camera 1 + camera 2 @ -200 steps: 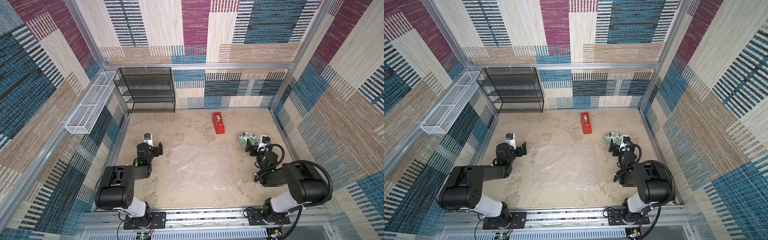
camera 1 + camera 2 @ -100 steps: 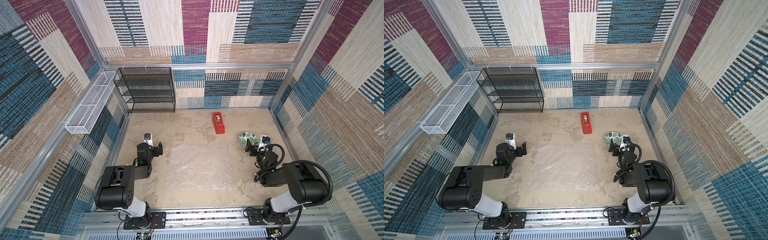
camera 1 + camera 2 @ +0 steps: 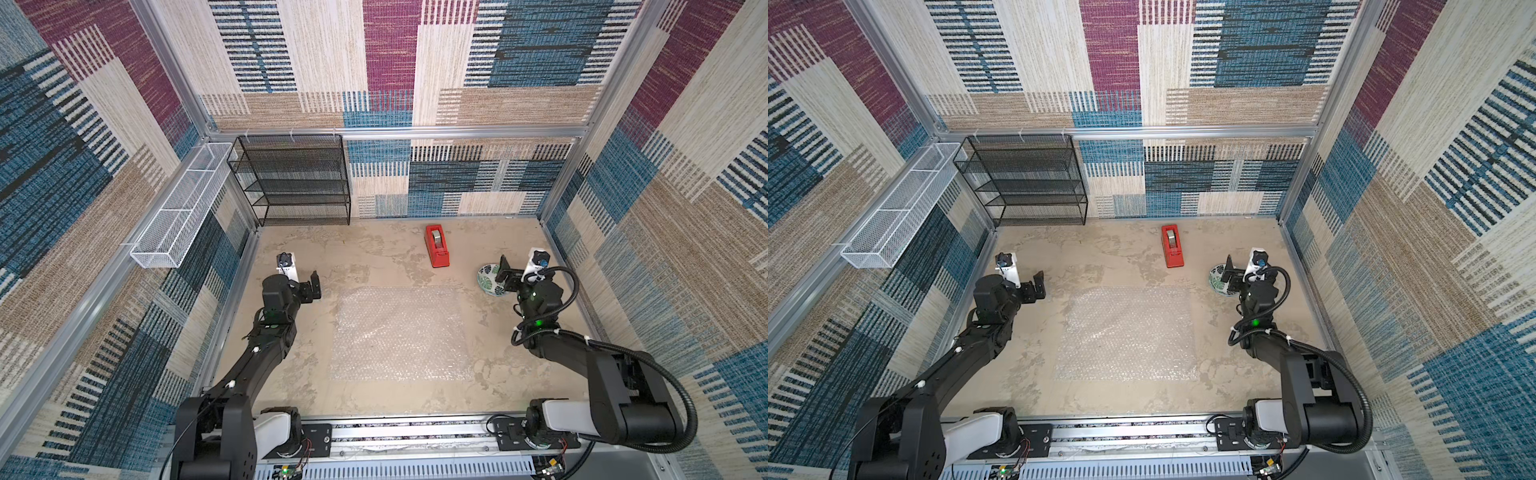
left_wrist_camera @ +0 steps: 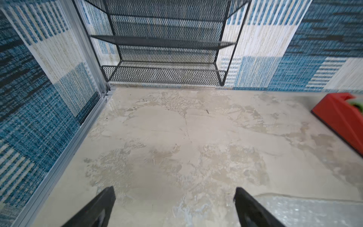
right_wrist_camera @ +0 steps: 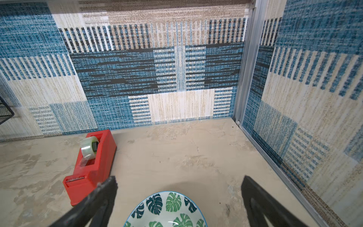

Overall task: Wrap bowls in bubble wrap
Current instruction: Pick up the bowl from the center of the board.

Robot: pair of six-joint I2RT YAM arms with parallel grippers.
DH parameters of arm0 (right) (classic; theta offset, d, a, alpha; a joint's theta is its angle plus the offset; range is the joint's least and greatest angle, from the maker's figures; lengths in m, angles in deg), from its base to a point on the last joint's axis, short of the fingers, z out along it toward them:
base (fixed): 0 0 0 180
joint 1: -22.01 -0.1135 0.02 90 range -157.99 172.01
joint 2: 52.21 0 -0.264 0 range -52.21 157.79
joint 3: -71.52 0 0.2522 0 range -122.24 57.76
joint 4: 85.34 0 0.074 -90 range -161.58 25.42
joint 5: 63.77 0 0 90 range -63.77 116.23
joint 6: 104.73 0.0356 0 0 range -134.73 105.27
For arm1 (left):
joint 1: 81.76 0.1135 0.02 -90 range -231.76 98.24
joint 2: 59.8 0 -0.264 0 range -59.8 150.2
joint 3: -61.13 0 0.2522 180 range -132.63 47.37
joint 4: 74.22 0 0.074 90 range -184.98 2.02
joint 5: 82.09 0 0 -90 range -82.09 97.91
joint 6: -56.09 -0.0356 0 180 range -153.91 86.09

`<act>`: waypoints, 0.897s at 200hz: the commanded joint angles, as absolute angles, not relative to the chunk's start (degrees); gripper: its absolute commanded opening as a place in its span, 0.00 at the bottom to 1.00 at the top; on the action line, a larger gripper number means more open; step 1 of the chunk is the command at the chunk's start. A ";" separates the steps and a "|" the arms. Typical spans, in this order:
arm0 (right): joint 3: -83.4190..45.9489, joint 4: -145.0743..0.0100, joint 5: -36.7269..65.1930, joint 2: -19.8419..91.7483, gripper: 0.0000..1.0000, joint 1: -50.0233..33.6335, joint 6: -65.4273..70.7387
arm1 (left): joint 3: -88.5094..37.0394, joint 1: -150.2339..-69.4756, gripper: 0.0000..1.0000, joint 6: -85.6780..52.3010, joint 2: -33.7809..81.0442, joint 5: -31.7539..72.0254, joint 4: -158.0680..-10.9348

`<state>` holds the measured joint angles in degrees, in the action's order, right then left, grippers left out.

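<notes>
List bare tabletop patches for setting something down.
Free: the table between the black mesh shelf and the bubble wrap, left of the red tape dispenser; also the strip between the bubble wrap and the front rail. Crowded: the right side, where the open right gripper is at the leaf-pattern bowl, near the dispenser.

black arms, white bases, ribbed cables.

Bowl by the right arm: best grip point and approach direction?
Pinch the rim of the bowl from above, one finger inside, one outside. It sits upright and shallow on the table, so a side grasp would likely slip off its low sloped wall. The right gripper, open, is the one nearest it.
</notes>
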<state>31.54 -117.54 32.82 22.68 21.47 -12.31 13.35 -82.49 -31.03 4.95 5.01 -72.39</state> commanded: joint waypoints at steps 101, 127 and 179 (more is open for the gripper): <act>12.86 -56.36 24.72 16.93 0.99 20.86 11.01 | -2.67 -88.33 1.00 -8.36 0.24 9.33 -118.93; 9.12 -50.43 23.97 23.23 0.99 21.08 12.88 | -1.63 -90.83 1.00 -5.11 0.32 8.38 -121.28; 1.61 -47.98 23.28 33.12 1.00 23.52 13.03 | -1.73 -92.37 0.99 -5.45 3.42 8.54 -121.51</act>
<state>3.50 -50.17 24.21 30.92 22.72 11.38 -0.55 -92.02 -5.99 1.96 8.29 -120.19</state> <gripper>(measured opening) 0.994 0.995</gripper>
